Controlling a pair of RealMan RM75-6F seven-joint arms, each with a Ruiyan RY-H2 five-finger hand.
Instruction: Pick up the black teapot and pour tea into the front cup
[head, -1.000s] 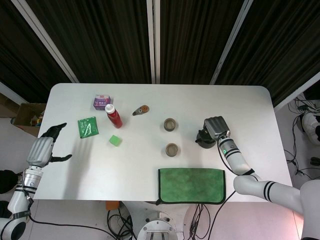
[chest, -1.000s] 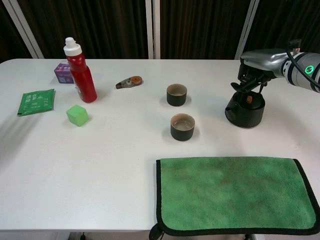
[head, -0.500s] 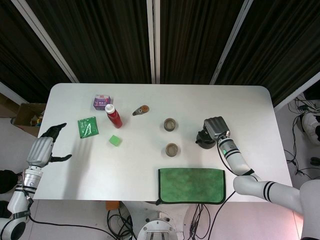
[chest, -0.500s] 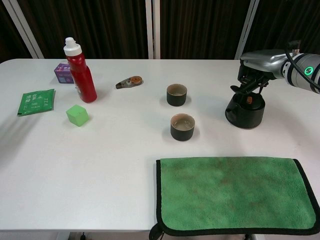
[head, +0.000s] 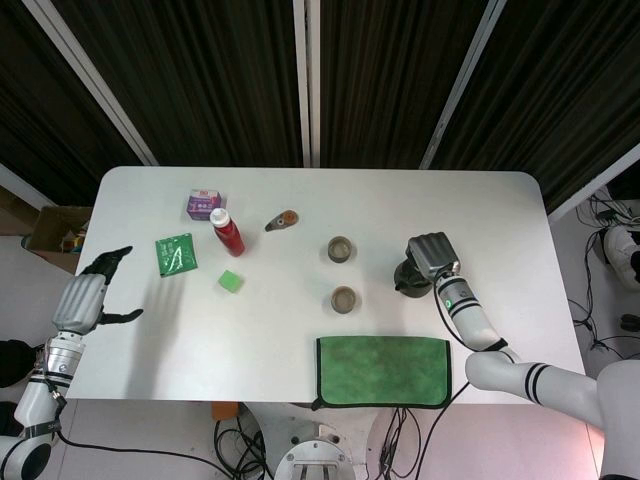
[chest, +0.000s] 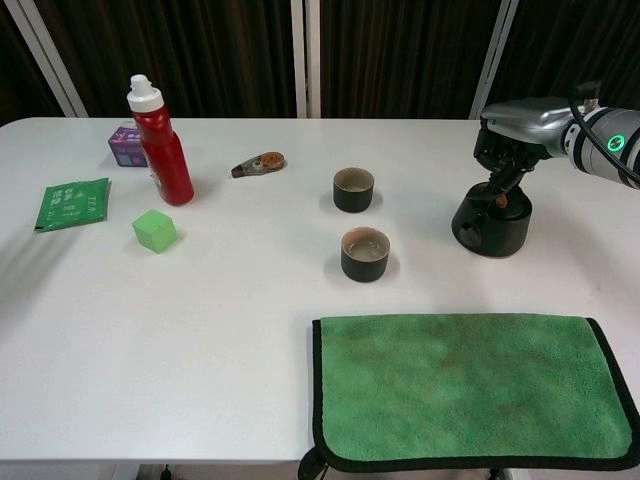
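Right robot hand (chest: 510, 140) covers the teapot (chest: 490, 222) top, grasp unclear; left robot hand (head: 88, 296) released, over the desk (head: 300, 330) edge.

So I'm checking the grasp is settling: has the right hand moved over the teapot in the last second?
Yes, slightly. In the chest view the right hand has closed down onto the black teapot, which itself stays put beside the front cup.

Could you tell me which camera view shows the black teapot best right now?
The chest view: it shows the black teapot from the side, its body and lid knob plain, with the right hand coming down onto its top. In the head view the teapot is small and largely covered by that hand.
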